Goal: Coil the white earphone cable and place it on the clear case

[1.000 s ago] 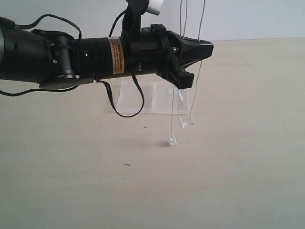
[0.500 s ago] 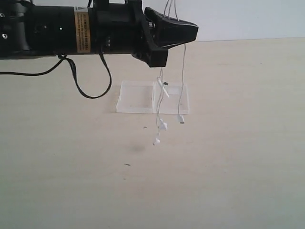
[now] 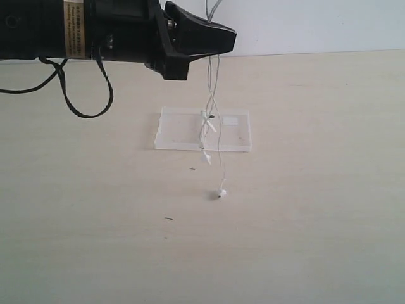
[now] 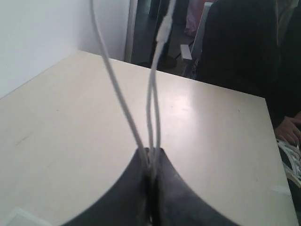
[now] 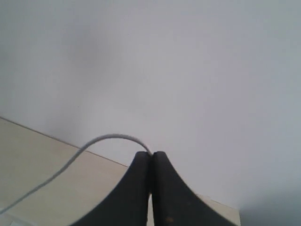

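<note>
Leftward and a little higher is where the left fingers [image 3: 225, 39] have travelled over the last second, toward the left side of the bench [image 3: 304, 215] in the exterior view. The hanging ends of the white earphone cable [image 3: 218, 145] have swung along with them. A second ago those ends dangled off the right end of the clear case [image 3: 183, 132]; now we see them in front of its middle. The case itself has not shifted and lies flat toward the far edge of the bench, its small white label [image 3: 231, 120] on the right half.

We see the left fingers pressed together, clamping several strands of the cable. In the left wrist view three thin white strands rise from between the tips, and one carries a small inline piece [image 4: 164, 33]. In the exterior view the strands run up past the top of the picture and also drop below the fingers, crossing in front of the case. One earbud [image 3: 220, 194] hangs lowest, on the near side of the case, with its shadow close beside it; we cannot tell whether it touches the bench. The cable is not coiled.

The right fingers [image 5: 151, 156] are together too, pinching a single strand that arches away from their tips.
</note>
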Motion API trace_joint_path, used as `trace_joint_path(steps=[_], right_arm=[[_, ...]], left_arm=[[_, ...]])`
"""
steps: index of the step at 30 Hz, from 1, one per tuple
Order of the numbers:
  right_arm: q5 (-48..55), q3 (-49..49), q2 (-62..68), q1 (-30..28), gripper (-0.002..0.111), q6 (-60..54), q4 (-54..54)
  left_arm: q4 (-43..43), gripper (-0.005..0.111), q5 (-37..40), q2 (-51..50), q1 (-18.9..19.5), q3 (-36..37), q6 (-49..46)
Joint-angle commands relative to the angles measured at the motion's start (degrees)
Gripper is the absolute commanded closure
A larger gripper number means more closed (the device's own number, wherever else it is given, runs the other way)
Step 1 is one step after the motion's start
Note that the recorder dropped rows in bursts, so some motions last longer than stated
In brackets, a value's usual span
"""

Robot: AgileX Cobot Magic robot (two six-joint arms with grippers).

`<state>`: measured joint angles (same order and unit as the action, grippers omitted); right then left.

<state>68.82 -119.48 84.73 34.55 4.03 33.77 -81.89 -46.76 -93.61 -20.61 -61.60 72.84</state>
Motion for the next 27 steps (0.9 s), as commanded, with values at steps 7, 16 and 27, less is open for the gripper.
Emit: trace_joint_path(steps=[7,16,27], right_arm=[[-5.7,0.1,-2.3,0.1,0.108,-2.5,-2.4],[-7.6,0.1,-2.2,0.1,0.108,-7.1,-11.2],[-8.4,0.1,-4.0,0.1,0.108,-7.4,-11.4]], left_arm=[[-1.9,0.1,-0.1,-0.6,0.1,0.1,-0.5],[5.2,0.04,-1.5,-3.6,-0.2,0.1,-6.3],[20.5,0.022,-3.0,-11.7,-5.6,0.1,-25.8]])
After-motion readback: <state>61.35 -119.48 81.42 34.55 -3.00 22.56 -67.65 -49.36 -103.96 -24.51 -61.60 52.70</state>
